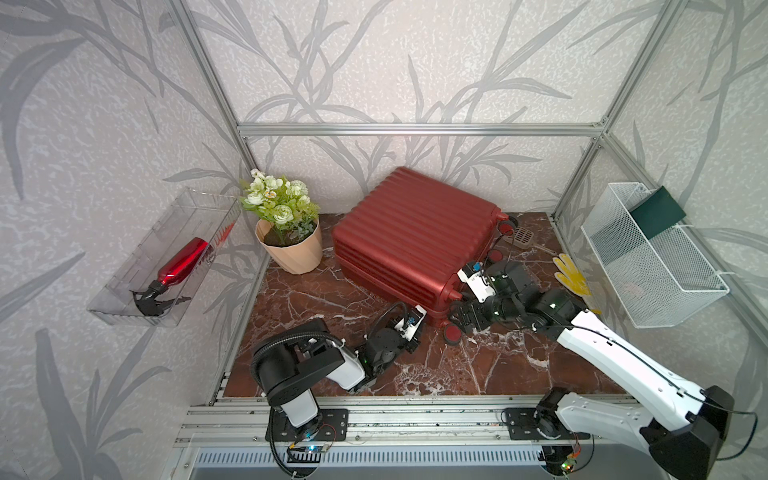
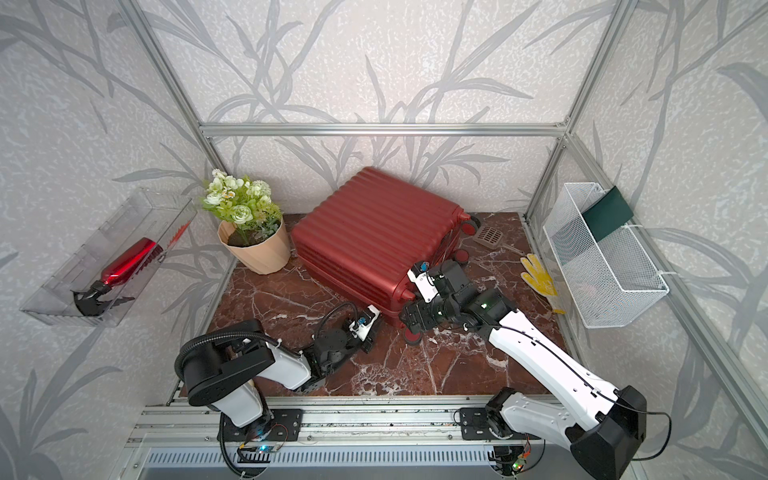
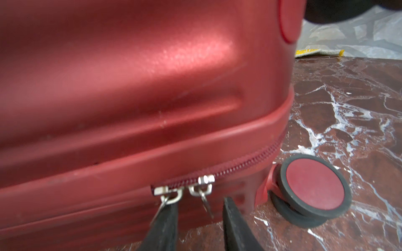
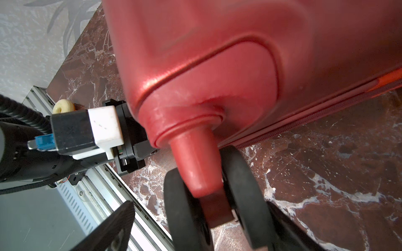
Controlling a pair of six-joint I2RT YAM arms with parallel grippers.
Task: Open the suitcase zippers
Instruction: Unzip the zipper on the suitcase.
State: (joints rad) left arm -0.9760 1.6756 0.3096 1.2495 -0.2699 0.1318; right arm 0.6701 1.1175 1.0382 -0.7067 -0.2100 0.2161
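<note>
Two small metal pulls (image 3: 204, 198) on the zippers (image 3: 243, 162) of the rigid suitcase (image 3: 130, 87), likely slick, want pinching — left gripper (image 3: 199, 205) jaws narrowly parted round one, right gripper (image 4: 199, 206) jaws wide.

Bright, soft, even lighting from overhead in both top views; only faint shadows under the suitcase (image 1: 415, 232) and flowerpot (image 1: 293, 253). Hot streak of glare on the spray bottle (image 1: 183, 262). Wide-angle bowing of the frame posts (image 1: 210, 70) toward the edges. In the left wrist view, broad sheen and blur across the near shell, washed-out glare on the far counter (image 3: 359, 32), zip pulls (image 3: 185, 189) and wheel (image 3: 315, 189) sharper. In the right wrist view, nearest parts smeared and out of focus.
</note>
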